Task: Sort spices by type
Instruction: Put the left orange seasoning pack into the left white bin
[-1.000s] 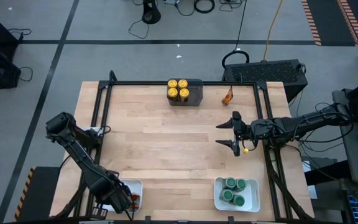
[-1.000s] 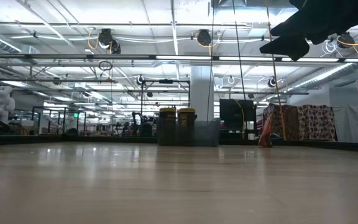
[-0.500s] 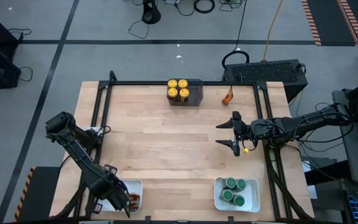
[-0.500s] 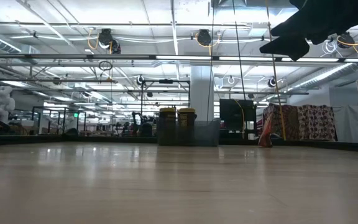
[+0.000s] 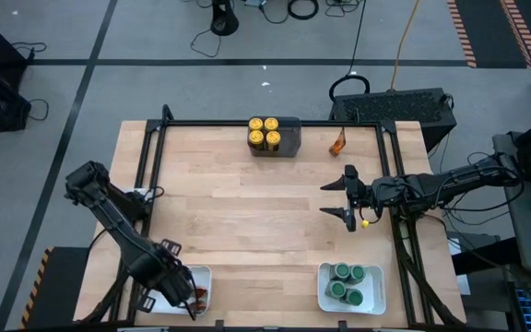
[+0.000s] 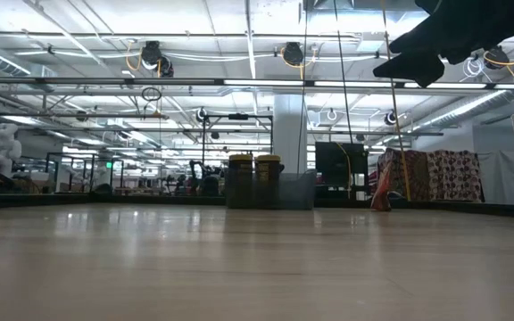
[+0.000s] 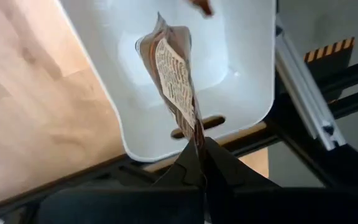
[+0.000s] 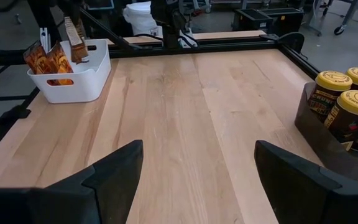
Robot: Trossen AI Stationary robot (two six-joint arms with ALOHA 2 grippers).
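Note:
My left gripper (image 5: 184, 293) hangs over the white tray (image 5: 205, 273) at the table's near left corner, shut on a brown-orange packet (image 7: 169, 74). Other packets (image 8: 45, 62) stand in that tray. My right gripper (image 5: 324, 199) waits open above the table's right part, with nothing between its fingers. Several yellow-lidded jars (image 5: 265, 130) stand in the dark bin (image 5: 289, 136) at the far edge. Several green-lidded jars (image 5: 347, 281) fill a white tray (image 5: 376, 300) at the near right. One orange packet (image 5: 339, 141) rests at the far edge. My left gripper pinches the packet's upper end (image 7: 196, 132) between its two fingers, coming steeply from above. The packet (image 8: 74, 37) hangs below the fingers over the tray, its lower end about level with the rim. Whether it touches anything in the tray I cannot tell.
A black frame (image 5: 247, 123) runs round the wooden table (image 5: 238, 212), whose middle lies bare between the trays and the bin. Cables and a dark case (image 5: 404, 101) lie beyond the far edge.
My left gripper has risen a little over the near left tray and its wrist has rolled somewhat, still shut on the packet.

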